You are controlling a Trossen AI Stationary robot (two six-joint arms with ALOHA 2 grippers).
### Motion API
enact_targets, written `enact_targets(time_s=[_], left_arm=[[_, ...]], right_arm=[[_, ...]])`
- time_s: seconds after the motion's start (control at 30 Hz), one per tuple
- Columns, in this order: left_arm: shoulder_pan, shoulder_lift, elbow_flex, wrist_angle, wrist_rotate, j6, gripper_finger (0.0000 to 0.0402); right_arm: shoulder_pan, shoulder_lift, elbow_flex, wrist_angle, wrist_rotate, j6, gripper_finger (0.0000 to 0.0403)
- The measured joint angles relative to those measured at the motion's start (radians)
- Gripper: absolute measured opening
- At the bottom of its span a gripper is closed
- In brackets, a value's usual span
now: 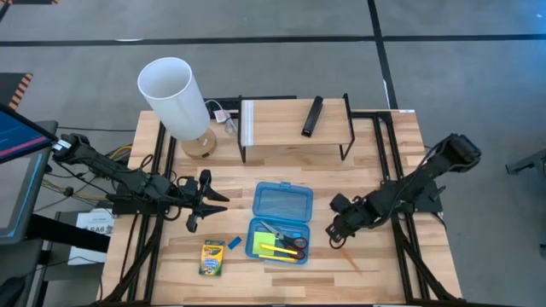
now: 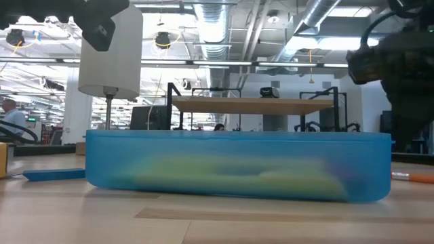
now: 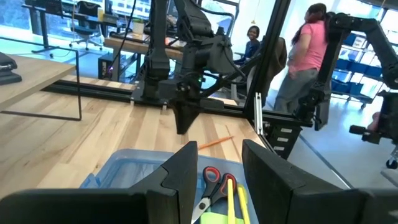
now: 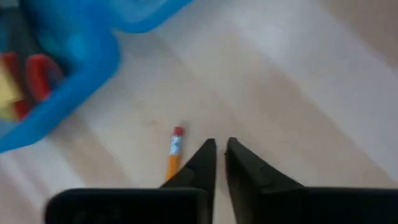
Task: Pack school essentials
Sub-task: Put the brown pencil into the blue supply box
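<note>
Item: blue case, lid open at desk centre, so you can drop items in. It holds red-handled scissors, two yellow sticks, green sticky-note pad.

Outside it:
- crayon box and eraser, near left
- orange pencil, just right

Your right end effector hovers beside the pencil, fingers slightly parted, empty. Left end effector waits spread, empty.

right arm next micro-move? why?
Probably open the right gripper wider and shift it sideways over the orange pencil, then descend. In the right wrist view its fingers stand nearly together with only a narrow gap, and the pencil lies on the table beside them, not between them, outside the blue case. The left gripper waits open near the case.
</note>
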Motion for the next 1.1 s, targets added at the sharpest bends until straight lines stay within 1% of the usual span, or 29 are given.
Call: enact_targets(time_s=[0.13,0.23,0.33,0.4,0.53,0.67,0.87,0.93,1.1], left_arm=[[0.000,0.000,0.000,0.002,0.000,0.000,0.0114],[0.000,0.000,0.000,0.003,0.000,0.000,0.0114],[0.000,0.000,0.000,0.001,0.000,-0.001,0.0114],[0.000,0.000,0.000,0.001,0.000,-0.001,0.0114],[0.000,0.000,0.000,-0.003,0.000,0.000,0.0114],[0.000,0.000,0.000,-0.013,0.000,0.005,0.0114],[0.000,0.009,0.000,-0.035,0.000,-0.001,0.0114],[0.000,0.017,0.000,-0.035,0.000,-0.002,0.0114],[0.000,0.036,0.000,-0.037,-0.001,-0.025,0.0114]], right_arm=[[0.007,0.041,0.001,0.101,-0.007,-0.041,0.0119],[0.009,0.100,0.002,0.159,-0.011,-0.058,0.0160],[0.008,0.154,0.001,0.197,-0.017,-0.061,0.0189],[0.008,0.175,0.003,0.219,-0.028,-0.063,0.0202],[0.008,0.198,0.033,0.199,-0.032,-0.075,0.0209],[0.005,0.197,0.086,0.153,-0.038,-0.108,0.0203],[-0.002,0.219,0.154,0.141,-0.030,-0.162,0.0199],[-0.002,0.242,0.179,0.121,-0.019,-0.165,0.0203],[0.009,0.321,0.227,-0.001,-0.028,-0.167,0.0218]])
